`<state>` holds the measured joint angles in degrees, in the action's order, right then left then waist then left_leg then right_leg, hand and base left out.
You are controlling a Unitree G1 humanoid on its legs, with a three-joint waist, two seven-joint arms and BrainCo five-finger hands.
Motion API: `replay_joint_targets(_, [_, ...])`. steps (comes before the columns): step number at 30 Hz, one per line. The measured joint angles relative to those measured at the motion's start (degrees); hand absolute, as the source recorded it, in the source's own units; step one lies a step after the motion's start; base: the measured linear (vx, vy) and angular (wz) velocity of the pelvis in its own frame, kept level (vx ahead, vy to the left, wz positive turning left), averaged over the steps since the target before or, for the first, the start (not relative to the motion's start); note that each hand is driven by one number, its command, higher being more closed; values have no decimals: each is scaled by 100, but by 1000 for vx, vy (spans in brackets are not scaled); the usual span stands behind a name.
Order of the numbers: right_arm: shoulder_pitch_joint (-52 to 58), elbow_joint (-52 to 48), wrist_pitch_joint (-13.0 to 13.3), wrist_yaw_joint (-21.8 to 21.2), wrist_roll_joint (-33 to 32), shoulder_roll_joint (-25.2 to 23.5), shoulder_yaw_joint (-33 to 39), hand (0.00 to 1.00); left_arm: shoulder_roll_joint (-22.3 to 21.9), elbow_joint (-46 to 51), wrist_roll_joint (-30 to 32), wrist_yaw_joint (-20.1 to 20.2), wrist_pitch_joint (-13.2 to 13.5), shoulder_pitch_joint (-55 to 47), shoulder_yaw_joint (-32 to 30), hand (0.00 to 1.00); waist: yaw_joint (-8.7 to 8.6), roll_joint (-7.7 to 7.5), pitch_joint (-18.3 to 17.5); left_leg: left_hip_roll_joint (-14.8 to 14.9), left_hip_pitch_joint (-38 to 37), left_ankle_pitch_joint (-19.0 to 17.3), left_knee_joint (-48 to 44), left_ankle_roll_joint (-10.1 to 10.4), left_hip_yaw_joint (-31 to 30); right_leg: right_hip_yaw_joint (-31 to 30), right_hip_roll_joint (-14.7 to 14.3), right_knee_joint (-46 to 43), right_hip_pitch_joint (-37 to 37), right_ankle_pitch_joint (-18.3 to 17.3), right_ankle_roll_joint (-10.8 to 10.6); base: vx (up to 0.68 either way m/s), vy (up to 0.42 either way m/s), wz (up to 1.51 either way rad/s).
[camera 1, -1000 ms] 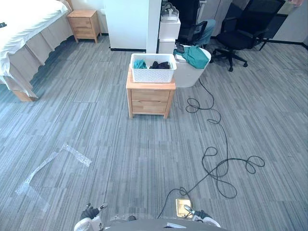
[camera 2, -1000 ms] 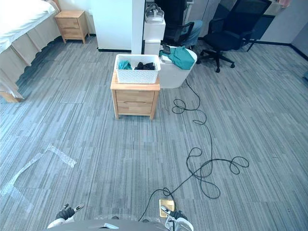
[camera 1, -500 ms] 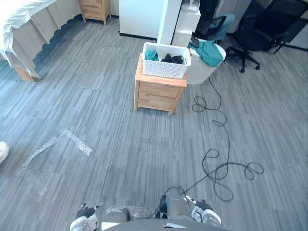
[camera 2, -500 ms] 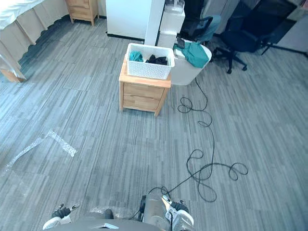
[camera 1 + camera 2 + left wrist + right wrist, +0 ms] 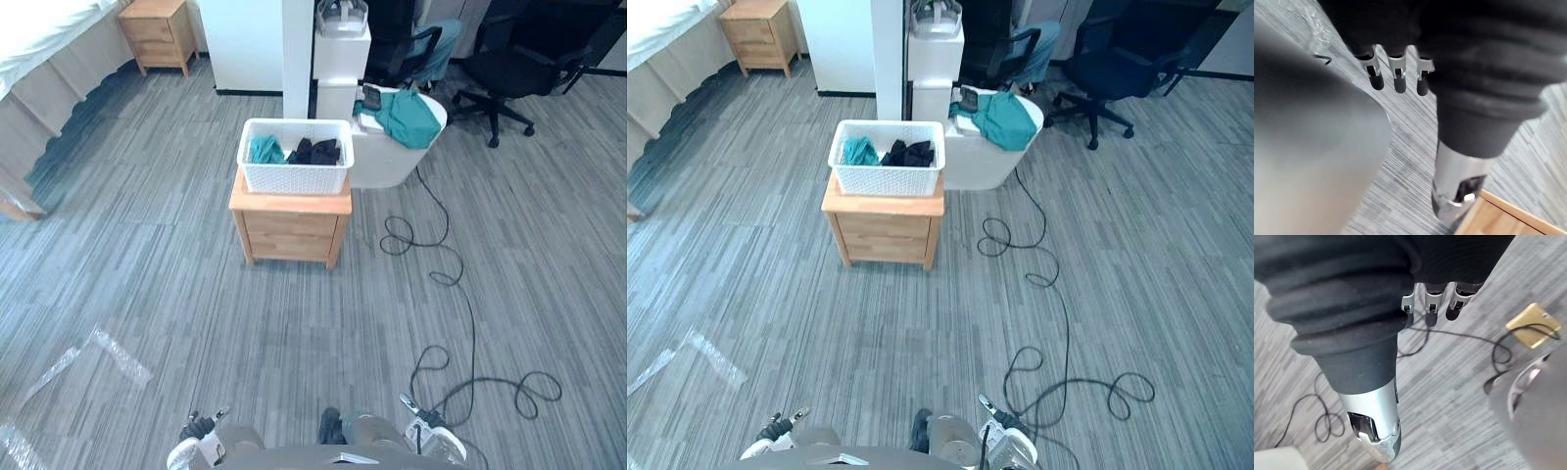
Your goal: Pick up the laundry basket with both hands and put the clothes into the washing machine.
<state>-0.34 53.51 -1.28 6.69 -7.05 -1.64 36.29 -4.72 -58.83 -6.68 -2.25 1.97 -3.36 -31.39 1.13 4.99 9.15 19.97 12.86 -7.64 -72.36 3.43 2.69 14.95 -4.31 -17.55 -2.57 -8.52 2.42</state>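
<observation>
Floored throughout in grey striped planks [image 5: 196, 294], evenly lit; mid-room, a low wooden nightstand [image 5: 290, 230] with two drawer fronts; far left, a bed [image 5: 39, 29] under a white cover with a beige skirt, and next to it a small wooden nightstand [image 5: 157, 34]; at the back, a white wall panel [image 5: 240, 44], a white pillar [image 5: 297, 49] and a white cabinet [image 5: 341, 54]; far right, black office chairs [image 5: 509, 69]; near left on the floor, a strip of clear tape [image 5: 108, 351]; set into the floor, a brass socket plate [image 5: 1533, 325]

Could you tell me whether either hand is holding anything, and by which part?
Nothing is held: the left hand and right hand hang open, and the laundry basket sits on the nightstand, apart from both.
</observation>
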Motion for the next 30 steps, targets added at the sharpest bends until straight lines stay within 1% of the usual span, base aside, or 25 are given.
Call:
replay_joint_targets(1, [-15,8,-2,2,-2,-14,-77,0,24,40,-26,-1,1,22,2,0,40,-24,-3,-70,186,-29,-54,-18,72,-63,3,145,183,0,0,479,-192,-44])
replay_joint_targets(2, [-72,51,-16,7,-4,-26,-284,0,43,112,-73,-4,35,39,20,0,112,-130,30,-177,593,-119,166,-21,238,-220,4,506,517,0,0,448,-121,-48])
replay_joint_targets(3, [-144,72,-15,9,-5,-41,-384,0,68,160,-127,-8,50,39,33,0,151,-128,29,-234,834,-213,561,-28,399,-343,7,716,704,1,-1,542,-72,-72])
replay_joint_targets(5, [-324,146,-23,10,-3,-92,-610,0,31,195,-280,-27,78,35,21,0,295,-130,31,-329,1110,-353,2387,-54,918,-679,101,1187,1201,-12,-24,525,65,-80])
replay_joint_targets(7, [-333,139,-16,3,12,-133,-679,0,-2,196,-313,-82,79,23,-4,0,336,-178,11,-521,964,-121,4083,-19,1234,-749,244,1399,1489,-87,-192,509,177,-46])
replay_joint_targets(8, [-306,146,-18,8,18,-159,-614,0,-9,203,-324,-120,94,-31,-20,0,362,-170,-9,-704,779,174,5269,-52,1290,-829,351,1503,1773,-238,-421,508,231,-29])
replay_joint_targets(9, [-276,146,-17,8,23,-167,-605,0,-2,202,-324,-120,93,-65,-38,0,370,-185,-29,-747,743,213,5416,-105,1292,-852,405,1502,1891,-367,-447,633,376,-44])
replay_joint_targets(10, [-191,150,-23,5,33,-224,-594,0,23,188,-323,-121,80,-105,-178,0,416,-343,-100,-879,665,547,5219,-296,1314,-970,634,1412,2074,-661,-402,540,331,-39])
replay_joint_targets(11, [-163,172,-22,5,43,-231,-592,0,47,165,-319,-129,77,-145,-224,0,415,-360,-206,-963,631,627,5130,-294,1336,-1018,703,1201,2055,-723,-481,667,407,-47])
replay_joint_targets(12, [-98,206,-20,1,72,-246,-607,0,86,123,-323,-131,71,-202,-281,0,408,-557,-289,-1118,480,684,5137,-402,1434,-1135,916,316,1733,-760,-548,558,337,-32])
replay_joint_targets(13, [-73,287,-19,-9,75,-324,-621,0,197,75,-321,-129,77,-191,-189,0,423,-666,-337,-1337,167,547,5345,-452,1536,-1285,1155,-1080,1143,-579,-685,537,340,-15])
replay_joint_targets(14, [-73,358,-19,-17,74,-318,-645,0,261,62,-321,-130,68,-169,-97,0,384,-734,-312,-1435,16,478,5426,-476,1549,-1363,1249,-1891,798,-282,-791,509,305,14])
replay_joint_targets(15, [-45,368,-6,-23,72,-275,-670,0,371,28,-316,-133,52,-118,58,0,328,-829,-237,-1577,-278,355,5518,-465,1527,-1539,1331,-3186,221,259,-1014,477,239,30])
replay_joint_targets(16, [-57,348,8,-21,72,-275,-684,0,418,-29,-319,-142,37,-5,123,0,306,-809,-162,-1654,-609,221,5620,-463,1478,-1586,1331,-4013,-236,322,-1077,468,210,27])
replay_joint_targets(17, [-59,339,29,-21,72,-274,-686,0,422,-52,-318,-153,36,11,163,0,301,-811,-162,-1670,-804,179,5724,-457,1479,-1516,1336,-4222,-413,296,-1066,437,150,18])
replay_joint_targets(18, [-48,290,66,-21,72,-276,-694,0,417,-90,-312,-177,37,34,286,0,291,-798,-168,-1672,-1186,179,5968,-474,1487,-1252,1383,-4283,-711,177,-968,395,89,13])
replay_joint_targets(20, [-59,209,107,-22,71,-300,-838,0,349,-106,-300,-223,34,103,373,0,248,-776,-178,-1657,-1627,149,6375,-428,1475,-856,1445,-3716,-1101,-41,-844,373,41,12])
replay_joint_targets(22, [-76,174,105,-13,65,-294,-832,0,321,-125,-255,-245,41,141,382,0,170,-726,-199,-1592,-2053,81,6685,-274,1503,-302,1355,-1586,-1101,42,-787,389,-48,8])
replay_joint_targets(23, [-74,183,105,-12,64,-296,-826,0,318,-132,-243,-245,45,131,375,0,167,-730,-201,-1590,-2120,35,6707,-214,1519,-235,1302,-1040,-1059,233,-652,392,-115,5])
replay_joint_targets(24, [-72,203,106,-9,64,-305,-809,0,307,-136,-204,-245,52,100,311,0,166,-754,-216,-1619,-2242,-56,6714,-114,1521,-177,1215,-274,-996,937,-373,324,-120,6])
replay_joint_targets(25, [-69,215,106,-9,66,-309,-812,0,303,-135,-201,-245,52,101,256,0,165,-785,-231,-1653,-2299,-116,6712,-67,1494,-192,1192,-72,-959,1416,-250,533,-236,5])
replay_joint_targets(26, [-96,344,107,-5,71,-211,-808,0,142,-158,-143,-253,50,71,103,0,223,-643,-313,-1492,-2362,-287,6558,142,1446,-120,1046,185,-701,1164,-274,451,-227,4])
replay_joint_targets(28, [-133,364,110,-5,73,-170,-798,0,-2,-135,-89,-250,65,60,65,0,201,-441,-317,-1298,-2272,-362,6322,232,1417,11,899,400,-525,1123,-265,371,-226,16])
replay_joint_targets(29, [-152,358,116,-3,72,-170,-794,0,-59,-115,-91,-248,81,66,38,0,188,-365,-313,-1159,-2084,-419,5907,265,1296,158,825,623,-342,1039,-268,277,-213,44])
replay_joint_targets(30, [-153,357,114,1,72,-176,-802,0,-73,-81,-95,-245,87,68,-1,0,185,-345,-315,-1048,-1857,-445,5458,262,1146,281,791,745,-212,979,-308,276,-249,74])
